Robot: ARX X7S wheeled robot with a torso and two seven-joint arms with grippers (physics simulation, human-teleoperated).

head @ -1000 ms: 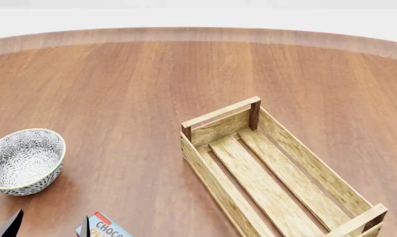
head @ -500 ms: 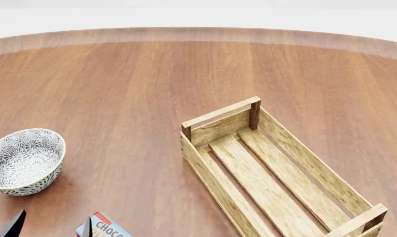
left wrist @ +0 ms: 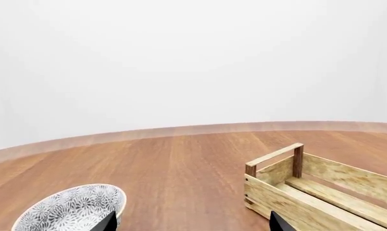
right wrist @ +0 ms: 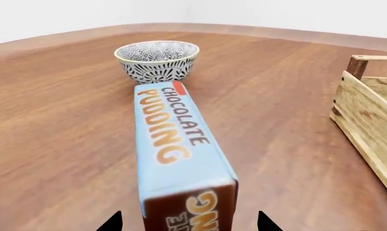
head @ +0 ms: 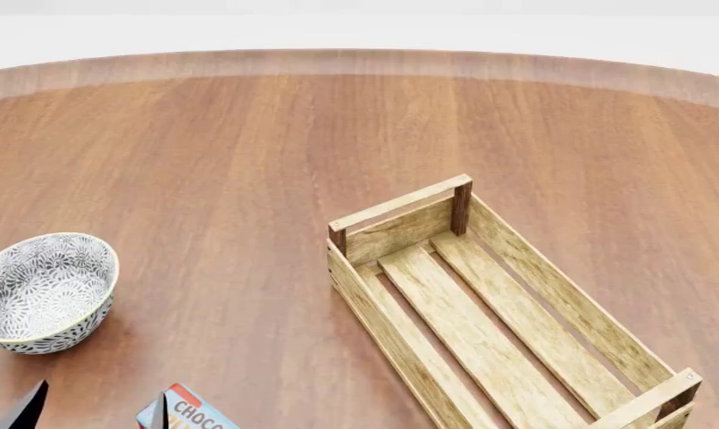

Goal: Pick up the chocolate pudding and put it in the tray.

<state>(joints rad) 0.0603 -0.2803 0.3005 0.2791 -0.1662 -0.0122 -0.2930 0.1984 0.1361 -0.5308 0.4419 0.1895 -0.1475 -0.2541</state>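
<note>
Right wrist view: right gripper [right wrist: 188, 222] spread wide round chocolate pudding [right wrist: 174, 144]; nothing grasped.

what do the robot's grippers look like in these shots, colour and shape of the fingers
Very little shows. In each wrist view only two finger tips poke in at the frame edge: the left gripper and the right gripper both have plain black, pointed, wedge-shaped fingers. The head view shows two similar dark tips near the chocolate pudding. No cables, markings or arm links are visible.
</note>
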